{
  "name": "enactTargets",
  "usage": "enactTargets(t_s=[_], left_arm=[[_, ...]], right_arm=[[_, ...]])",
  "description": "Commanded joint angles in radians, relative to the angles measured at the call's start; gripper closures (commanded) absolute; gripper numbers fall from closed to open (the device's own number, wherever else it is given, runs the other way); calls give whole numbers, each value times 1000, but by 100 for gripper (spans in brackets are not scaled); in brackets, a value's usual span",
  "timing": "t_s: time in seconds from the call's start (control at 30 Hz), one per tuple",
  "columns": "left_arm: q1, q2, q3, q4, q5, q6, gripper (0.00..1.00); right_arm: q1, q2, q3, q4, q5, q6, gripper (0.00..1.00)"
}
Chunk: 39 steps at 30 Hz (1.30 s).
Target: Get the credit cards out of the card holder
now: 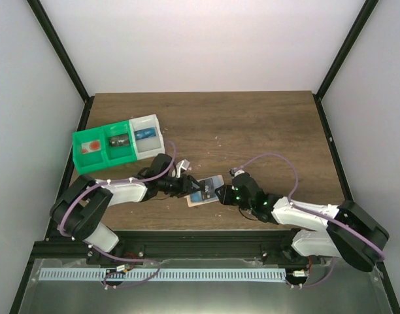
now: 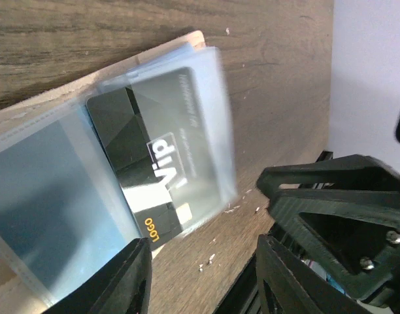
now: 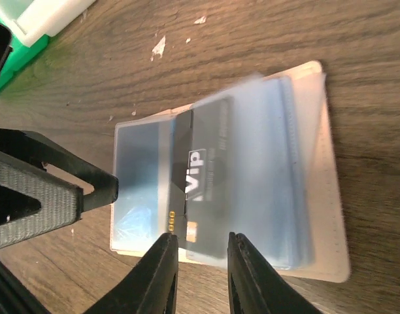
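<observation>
From above, the card holder (image 1: 204,193) lies flat on the wooden table (image 1: 265,131). The green and white bins (image 1: 99,163) sit well beyond it to the left. The left gripper (image 1: 189,188) is at its left end and the right gripper (image 1: 221,194) at its right end, and both partly cover it.

In the left wrist view the holder is open, showing clear, bluish plastic sleeves on a tan backing. A black credit card (image 2: 154,157) with white "Vip" print lies in a sleeve, one corner sticking out. The left gripper's jaws stand part open at that corner, with the holder's edge and bare wood between them. The right gripper's black frame looms just past the holder.

In the right wrist view, the right gripper's (image 3: 201,275) jaws are narrowly parted at the card's (image 3: 200,176) protruding end. I cannot tell if they touch it. The left gripper's fingers (image 3: 50,190) stand at the holder's left end.
</observation>
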Motion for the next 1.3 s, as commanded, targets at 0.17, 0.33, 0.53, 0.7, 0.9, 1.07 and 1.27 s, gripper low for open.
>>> enactTargets(t_s=[0.17,0.33,0.53,0.7,0.9,1.07,1.27], left_arm=[[-8,93,10,96,13,-11,55],[-9,123,19,80,-23,5,55],[-8,134,19,71,-59,16,55],[-9,157,33,61,-59,22,57],[-10,165,40,57,-74,17,58],[-14,193,37,91,-67,1,60],[-23,218,41,124,-42,-25,70]], right_arm=[[-19,-50,37,-61,67,-82,71],[-40,8,76,-13,14,-129,71],[-92,116,82,72,-72,-153,75],[-100,215,87,94,-133,-156,75],[-100,240,22,133,-157,-105,80],[-100,243,-14,150,-158,-87,82],[-100,255,-31,173,-168,-77,82]])
